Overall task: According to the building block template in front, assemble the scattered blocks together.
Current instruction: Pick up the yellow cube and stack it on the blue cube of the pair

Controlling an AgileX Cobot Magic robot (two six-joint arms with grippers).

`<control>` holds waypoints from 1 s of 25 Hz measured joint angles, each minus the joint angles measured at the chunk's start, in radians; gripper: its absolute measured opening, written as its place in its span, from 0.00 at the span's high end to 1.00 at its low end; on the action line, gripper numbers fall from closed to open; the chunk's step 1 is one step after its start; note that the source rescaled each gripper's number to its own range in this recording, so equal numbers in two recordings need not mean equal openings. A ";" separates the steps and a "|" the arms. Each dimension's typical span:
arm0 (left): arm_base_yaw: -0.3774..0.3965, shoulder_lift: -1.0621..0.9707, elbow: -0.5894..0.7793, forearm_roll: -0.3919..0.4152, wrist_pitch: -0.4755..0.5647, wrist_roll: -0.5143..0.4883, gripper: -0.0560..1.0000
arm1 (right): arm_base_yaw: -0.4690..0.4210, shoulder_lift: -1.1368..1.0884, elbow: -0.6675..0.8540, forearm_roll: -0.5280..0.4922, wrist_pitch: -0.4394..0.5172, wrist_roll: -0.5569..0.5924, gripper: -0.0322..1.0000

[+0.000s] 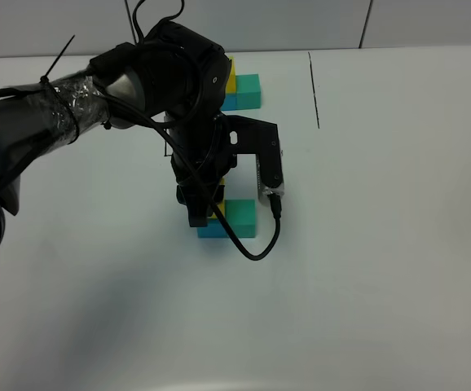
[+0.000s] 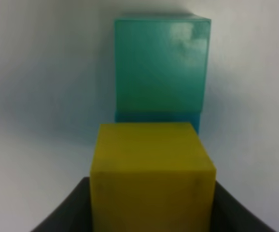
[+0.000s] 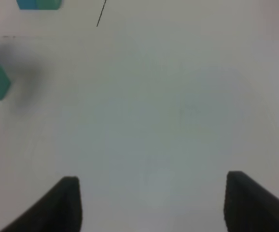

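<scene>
Resting against a teal-green cube (image 1: 240,217) near the middle of the white table (image 1: 382,244), a sky-blue cube (image 1: 211,230) is seen, the two touching side by side. A yellow cube (image 2: 151,176) is held just above the blue one, clamped between the fingers of the left gripper (image 1: 205,213), which are closed tight on its sides; whether the yellow cube already touches the blue one cannot be told. In the left wrist view the teal-green cube (image 2: 161,65) fills the space beyond the yellow cube, and a thin strip of the blue cube (image 2: 156,117) is visible between them. The building block template (image 1: 244,90) stands at the far edge of the table, partly hidden behind the left arm, with its yellow, blue and teal-green parts showing. A thin black line (image 1: 314,90) is drawn on the table to its right. The right gripper (image 3: 151,203) is shown hovering over bare table with its fingers apart and nothing between them.
</scene>
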 joint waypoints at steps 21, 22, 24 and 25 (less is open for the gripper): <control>0.000 0.012 0.000 -0.041 -0.002 -0.017 0.93 | 0.000 0.000 0.000 0.004 0.000 0.000 0.65; 0.000 0.012 0.000 -0.041 -0.002 -0.023 0.93 | 0.000 0.000 0.000 0.004 0.000 0.000 0.65; 0.000 0.012 0.000 -0.041 -0.001 -0.031 0.93 | 0.000 0.000 0.000 0.004 0.000 0.000 0.65; 0.000 0.012 0.000 -0.041 0.001 -0.033 0.93 | 0.000 0.000 0.000 0.004 0.000 0.000 0.65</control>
